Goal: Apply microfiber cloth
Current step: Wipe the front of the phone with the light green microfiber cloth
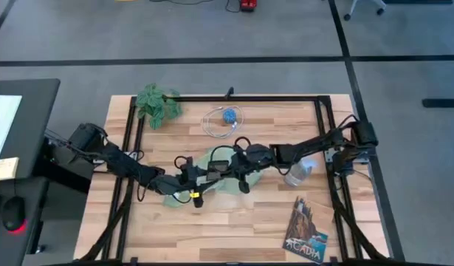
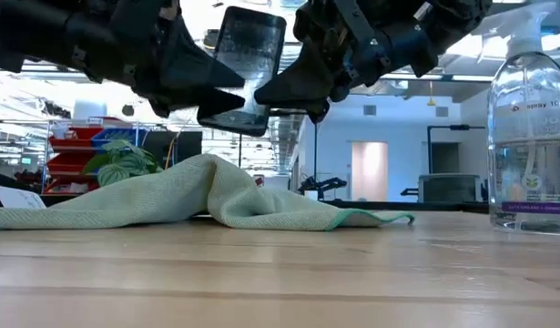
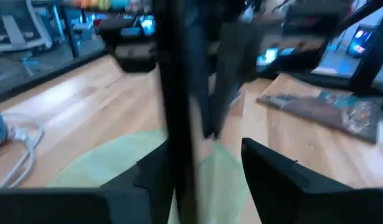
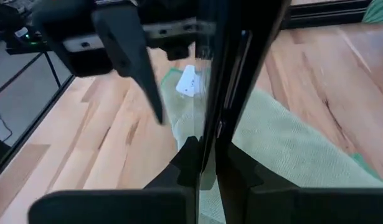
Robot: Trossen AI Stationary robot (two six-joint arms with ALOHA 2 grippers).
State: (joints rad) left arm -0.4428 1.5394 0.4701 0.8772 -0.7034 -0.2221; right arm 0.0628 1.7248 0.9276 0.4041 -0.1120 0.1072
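Note:
The pale green microfiber cloth point(image 1: 225, 186) point(image 2: 188, 196) lies crumpled on the table's middle, its white tag point(image 4: 188, 81) at one corner. A black phone point(image 2: 248, 68) is held upright in the air above it. My right gripper point(image 4: 207, 165) point(image 1: 228, 167) comes from the table's right and is shut on the phone. My left gripper point(image 3: 207, 180) point(image 1: 193, 179) comes from the left and stands open. The phone's edge point(image 3: 179, 93) sits between its fingers, close to one of them. My right gripper pinches the phone's two flat faces between its two fingers at the phone's edge point(image 4: 210, 134), which shows edge-on. The fingers reach in about level from the table's right. The phone stands nearly upright, clear of the cloth. My left gripper: I cannot tell whether one finger point(image 3: 157, 177) touches the phone.
A clear spray bottle point(image 1: 299, 171) point(image 2: 530, 137) stands right of the cloth. A green plant point(image 1: 156, 103) and a coiled white cable with a blue piece point(image 1: 227, 118) are at the far side. A printed book point(image 1: 306, 229) lies near right. Black frame rails point(image 1: 326, 118) border the table.

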